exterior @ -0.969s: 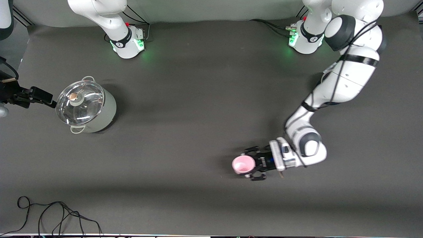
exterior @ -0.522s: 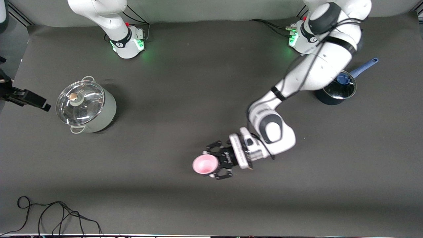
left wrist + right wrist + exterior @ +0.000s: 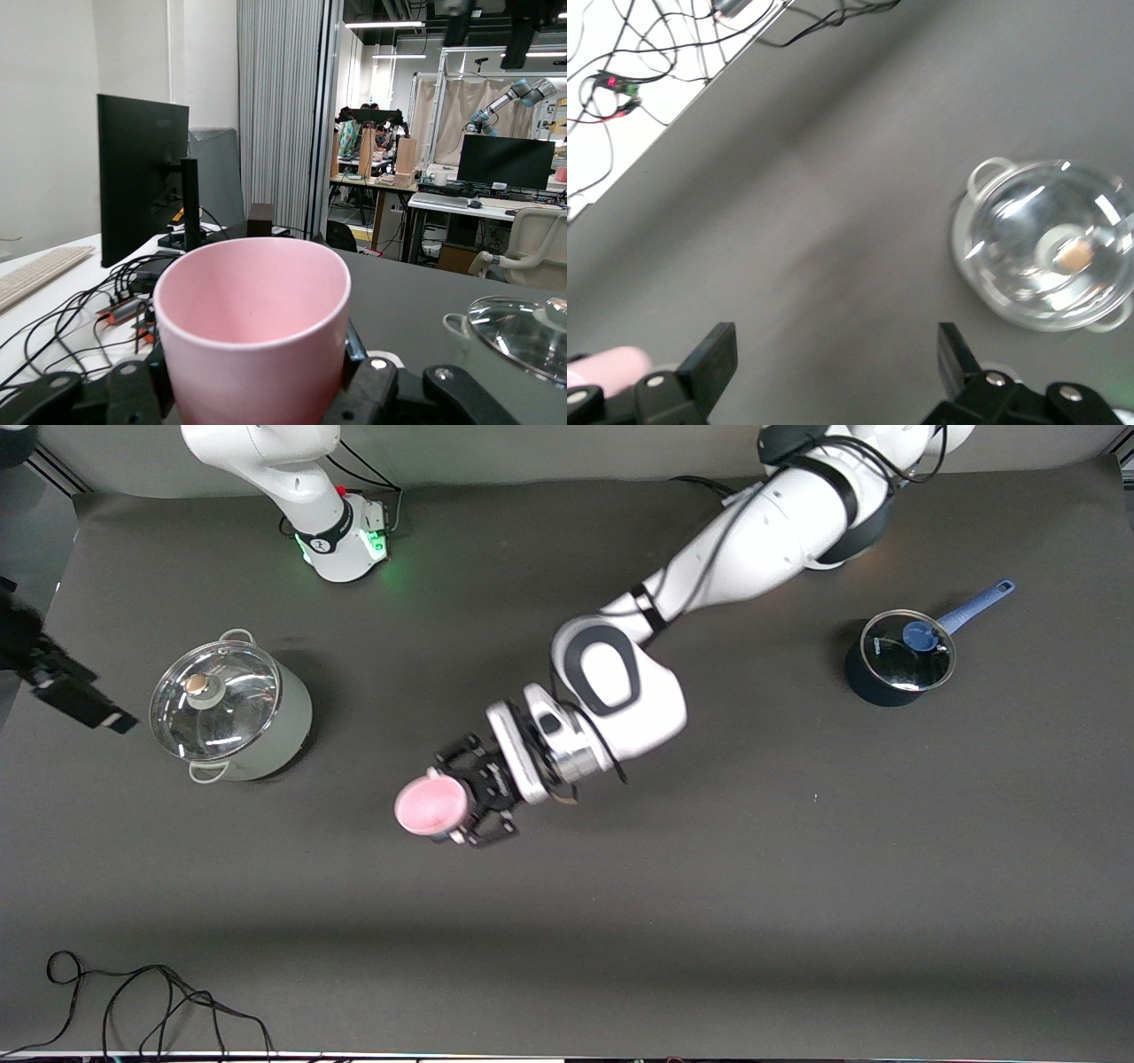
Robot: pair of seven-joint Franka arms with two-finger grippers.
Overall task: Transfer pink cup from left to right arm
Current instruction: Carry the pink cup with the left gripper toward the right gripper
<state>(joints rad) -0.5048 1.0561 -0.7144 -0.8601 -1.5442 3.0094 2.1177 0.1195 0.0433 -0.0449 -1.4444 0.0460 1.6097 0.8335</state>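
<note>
The pink cup is held upright in my left gripper, mouth up, over the middle of the table. In the left wrist view the cup fills the space between the black fingers, which press its sides. My right gripper hangs open and empty over the table edge at the right arm's end, beside the big pot. In the right wrist view its fingers stand wide apart around the gripper's middle, and a bit of the pink cup shows at the frame's edge.
A large grey pot with a glass lid stands at the right arm's end; it also shows in the right wrist view. A small dark saucepan with a blue handle stands at the left arm's end. A black cable lies near the front camera.
My left arm has swung the pink cup from the left arm's side toward the middle of the table and toward the big pot, uncovering the blue saucepan. My right gripper has shifted slightly.
</note>
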